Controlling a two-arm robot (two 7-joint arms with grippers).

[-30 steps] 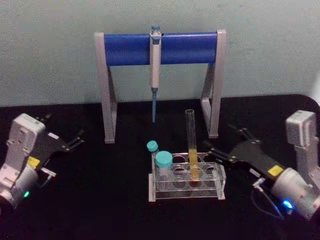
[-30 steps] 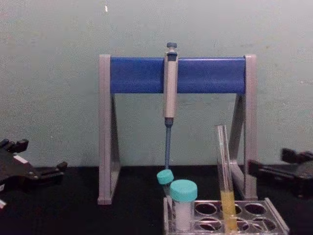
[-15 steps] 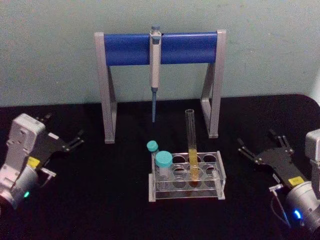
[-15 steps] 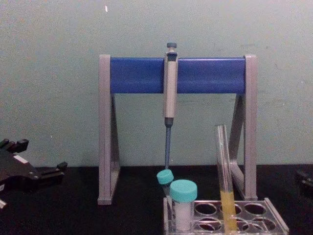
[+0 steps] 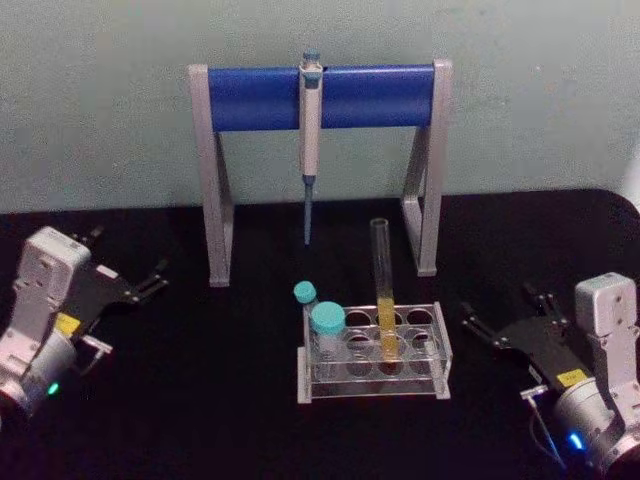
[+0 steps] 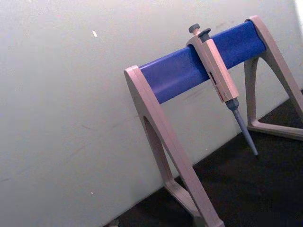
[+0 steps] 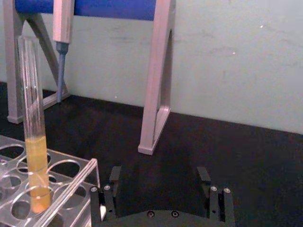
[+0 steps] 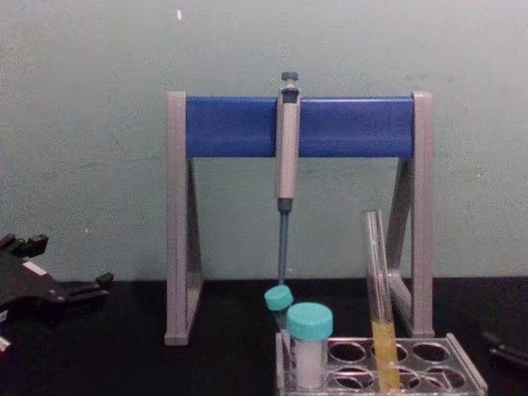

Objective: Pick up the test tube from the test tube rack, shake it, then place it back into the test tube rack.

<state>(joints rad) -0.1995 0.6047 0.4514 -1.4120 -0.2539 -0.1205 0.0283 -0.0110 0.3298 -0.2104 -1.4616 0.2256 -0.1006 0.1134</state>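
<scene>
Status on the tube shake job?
The test tube stands upright in the test tube rack. The right gripper is open and empty, and has backed off from the rack over the last second. The left gripper is parked left. Nothing is in hand, so this is probably the end of the job.

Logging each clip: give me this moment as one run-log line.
tall clear glass test tube: upright in clear plastic rack | right gripper: open, beside rack, apart | left gripper: parked far left

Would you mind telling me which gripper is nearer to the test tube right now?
The right gripper. It sits open just to the right of the rack holding the test tube. The left gripper is open too, parked far off at the table's left side.
</scene>
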